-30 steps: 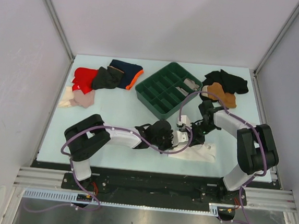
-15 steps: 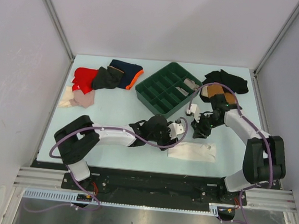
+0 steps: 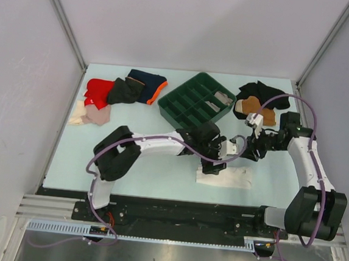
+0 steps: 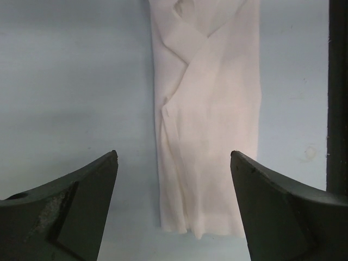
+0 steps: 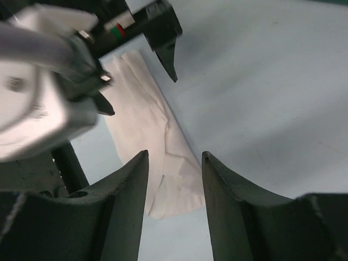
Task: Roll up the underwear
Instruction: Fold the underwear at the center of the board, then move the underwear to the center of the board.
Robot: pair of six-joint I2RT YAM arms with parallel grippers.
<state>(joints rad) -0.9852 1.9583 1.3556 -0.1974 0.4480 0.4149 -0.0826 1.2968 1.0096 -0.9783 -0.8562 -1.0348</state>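
Near the green tray (image 3: pixel 195 105), the underwear (image 3: pixel 224 176) lies folded into a flat strip, with the left gripper (image 3: pixel 211 166) and right gripper (image 3: pixel 246 154) above it, jaws apart, empty.

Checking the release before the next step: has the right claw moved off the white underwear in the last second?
Yes. The right claw has pulled back toward the table's right edge and now hangs open, clear of the underwear, nearer the brown and black clothes.

Bright, even light throughout, shadows faint; the right wrist view blurs up close, and the overhead stays sharp.
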